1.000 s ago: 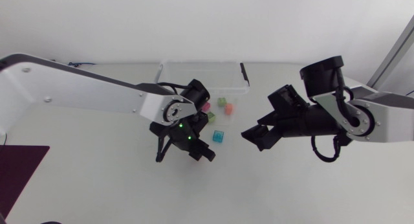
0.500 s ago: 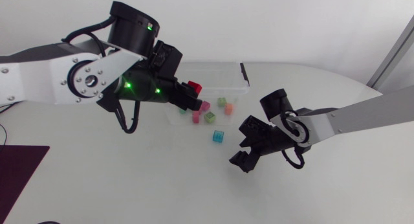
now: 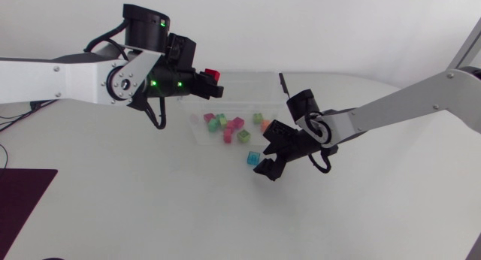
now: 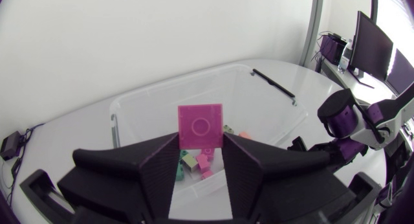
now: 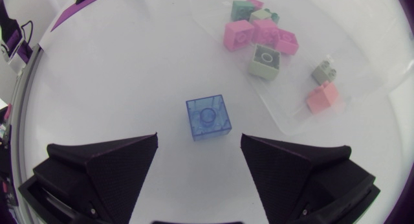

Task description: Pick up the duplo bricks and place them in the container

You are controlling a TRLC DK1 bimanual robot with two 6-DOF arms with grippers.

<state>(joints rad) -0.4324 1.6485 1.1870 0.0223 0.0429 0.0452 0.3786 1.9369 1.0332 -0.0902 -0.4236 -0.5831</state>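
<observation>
My left gripper (image 3: 207, 80) hangs over the left end of the clear container (image 3: 275, 104), shut on a pink-red brick (image 3: 213, 74). In the left wrist view the brick (image 4: 200, 125) stands upright between the fingers of the left gripper (image 4: 200, 160), above the container (image 4: 272, 101). A translucent blue brick (image 3: 253, 158) lies on the table in front of the container. My right gripper (image 3: 266, 161) is open right beside it. In the right wrist view the blue brick (image 5: 208, 117) sits just ahead of the right gripper (image 5: 199, 160), its gap centred on it.
Several bricks lie inside the container, among them pink (image 5: 237, 33), pale green (image 5: 265, 61) and orange (image 5: 321, 98) ones. A dark purple mat (image 3: 22, 200) lies at the table's left front edge.
My left arm has lifted the pink-red brick from the table and carried it up over the container. My right arm has swung left and down to the blue brick.
</observation>
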